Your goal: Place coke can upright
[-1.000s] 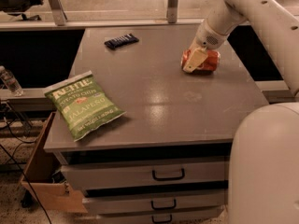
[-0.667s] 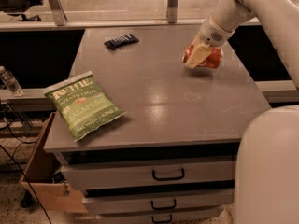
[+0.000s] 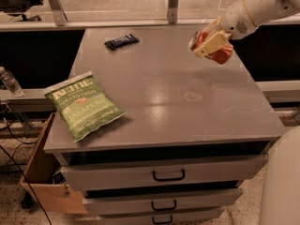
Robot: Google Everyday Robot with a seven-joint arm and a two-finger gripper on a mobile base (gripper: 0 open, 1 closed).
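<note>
The orange-red coke can [image 3: 220, 53] is held in my gripper [image 3: 211, 43], lifted above the right rear part of the grey cabinet top [image 3: 178, 93]. The can lies tilted, its silver top facing left toward the camera. The cream fingers [image 3: 213, 40] are closed around the can's body. My white arm comes in from the upper right.
A green chip bag [image 3: 84, 104] lies flat at the front left of the cabinet top. A dark flat packet [image 3: 122, 41] lies at the back left. Drawers [image 3: 168, 175] sit below the front edge. A cardboard box [image 3: 44, 172] stands on the floor at left.
My gripper has lifted the can off the cabinet top and carried it up and slightly toward the back right. The bag and the packet have not moved.
</note>
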